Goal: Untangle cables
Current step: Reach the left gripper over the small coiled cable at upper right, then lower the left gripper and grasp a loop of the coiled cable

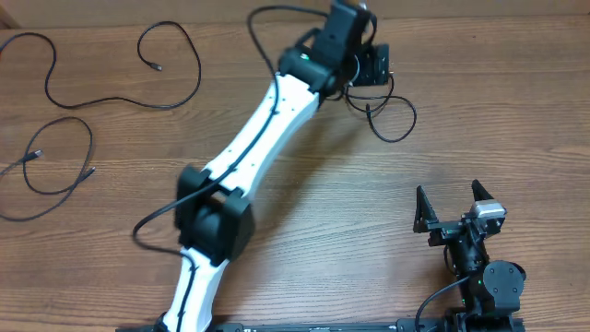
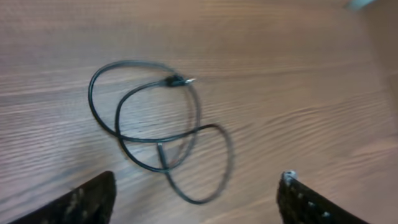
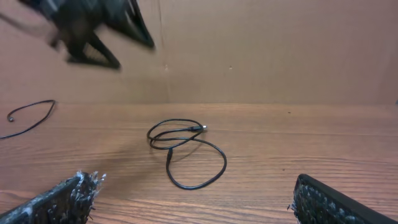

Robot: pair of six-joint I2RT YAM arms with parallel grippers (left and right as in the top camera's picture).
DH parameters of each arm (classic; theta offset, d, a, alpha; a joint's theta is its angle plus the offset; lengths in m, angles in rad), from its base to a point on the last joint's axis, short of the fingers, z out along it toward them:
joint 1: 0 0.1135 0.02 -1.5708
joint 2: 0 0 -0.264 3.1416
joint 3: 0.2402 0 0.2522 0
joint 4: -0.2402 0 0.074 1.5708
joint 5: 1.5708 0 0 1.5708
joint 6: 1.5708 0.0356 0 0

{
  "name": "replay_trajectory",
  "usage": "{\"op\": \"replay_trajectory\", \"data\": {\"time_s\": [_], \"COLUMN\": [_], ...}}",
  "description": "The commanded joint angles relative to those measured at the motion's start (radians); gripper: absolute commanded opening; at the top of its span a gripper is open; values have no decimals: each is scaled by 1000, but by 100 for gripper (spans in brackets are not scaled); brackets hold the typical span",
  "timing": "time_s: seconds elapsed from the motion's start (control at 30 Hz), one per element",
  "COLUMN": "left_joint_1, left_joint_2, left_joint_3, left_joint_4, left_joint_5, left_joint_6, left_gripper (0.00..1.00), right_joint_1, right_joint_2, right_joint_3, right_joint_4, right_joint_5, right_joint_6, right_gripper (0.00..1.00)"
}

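Far left of the overhead frame, your loose cables lie as open curls on the wooden table [image 1: 304,267]. One curled cable [image 1: 159,66] sits near the top and a lower cable [image 1: 89,171] beneath it, both well apart from the tangle.

— So which step am I on?

Right of centre, near the top edge, is the tangled cable [image 2: 158,140], the only tangle I can see. Your left gripper [image 1: 373,66] hangs over it, jaws spread wide with nothing between them. In the left wrist view the cable lies flat on the wood just ahead of the jaws, untouched. I'd call this the approach to a grasp.

— And the other arm?

Lower right, your right gripper [image 1: 449,198] sits close to its base. Its jaws are also spread and empty, well apart from the tangle.

— What does the next move need?

Take one strand, not the crossing. In the left wrist view, two big loops overlap at centre left and a smaller loop trails toward the lower middle, with one plug end [image 2: 180,79] at the top. Come down on an outer arc where only a single strand lies, pinch it, and draw it away from the overlap. Grabbing at the crossing would likely drag the whole bundle. I can't tell whether it's a true knot or just overlaid loops.
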Motion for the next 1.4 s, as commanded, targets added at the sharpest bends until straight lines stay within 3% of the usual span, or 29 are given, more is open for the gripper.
{"op": "replay_trajectory", "data": {"time_s": [0.0, 0.27, 0.47, 0.7, 0.83, 0.87, 0.93, 1.17, 1.37], "left_joint_1": [-6, -60, -91, -90, -84, -82, -77, -51, -34], "left_joint_2": [101, 210, 238, 277, 297, 305, 311, 311, 311], "left_joint_3": [0, 0, 0, 0, 0, 0, 0, 0, 0], "left_joint_4": [27, 56, 80, 98, 96, 90, 88, 77, 29], "left_joint_5": [-46, -48, -68, -72, -71, -71, -71, -56, -36], "left_joint_6": [132, 569, 611, 612, 612, 612, 606, 528, 521], "left_gripper": [84, 86, 89, 85, 66, 56, 51, 6, 4], "right_joint_1": [-2, -2, -2, -2, -2, -2, -2, -2, -2], "right_joint_2": [-8, -8, -8, -8, -8, -8, -8, -8, -8], "right_joint_3": [-10, -10, -10, -10, -10, -10, -10, -10, -10], "right_joint_4": [4, 4, 4, 4, 4, 4, 4, 4, 4], "right_joint_5": [9, 9, 9, 9, 9, 9, 9, 9, 9], "right_joint_6": [-5, -5, -5, -5, -5, -5, -5, -5, -5], "right_gripper": [100, 100, 100, 100, 100, 100, 100, 100, 100]}}
